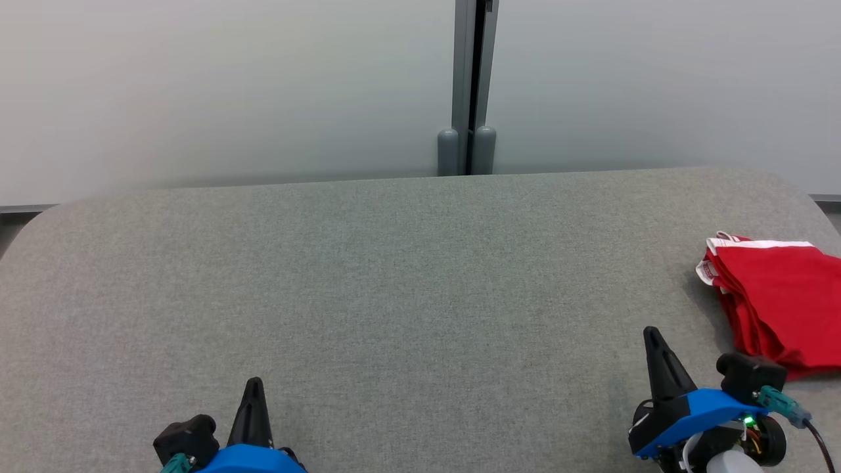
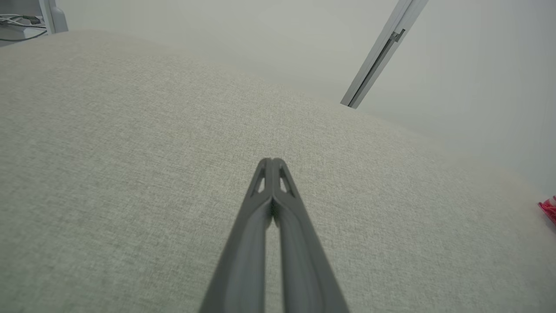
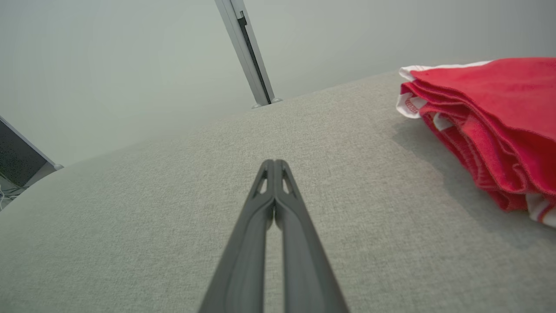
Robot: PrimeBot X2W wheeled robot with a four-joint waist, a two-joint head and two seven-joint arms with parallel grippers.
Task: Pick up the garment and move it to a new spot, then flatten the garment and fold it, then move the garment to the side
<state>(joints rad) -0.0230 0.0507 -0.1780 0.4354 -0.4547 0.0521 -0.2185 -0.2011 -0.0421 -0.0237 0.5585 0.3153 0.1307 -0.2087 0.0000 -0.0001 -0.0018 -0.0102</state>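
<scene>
The garment point(image 1: 782, 302) is red with white trim and lies folded in layers at the right edge of the grey table point(image 1: 394, 282). In the right wrist view the garment point(image 3: 491, 126) fills the upper right. A sliver of the garment point(image 2: 549, 209) shows at the far right of the left wrist view. My right gripper point(image 1: 652, 336) hovers at the lower right, just left of the garment and apart from it, shut with nothing in it point(image 3: 273, 163). My left gripper point(image 1: 253, 384) sits at the lower left, far from the garment, also shut and empty point(image 2: 271, 161).
A pale wall with a grey vertical post point(image 1: 472, 85) stands behind the table's far edge. The table has rounded corners, and its right edge runs under the garment. Cables point(image 2: 17, 19) lie beyond the table's corner in the left wrist view.
</scene>
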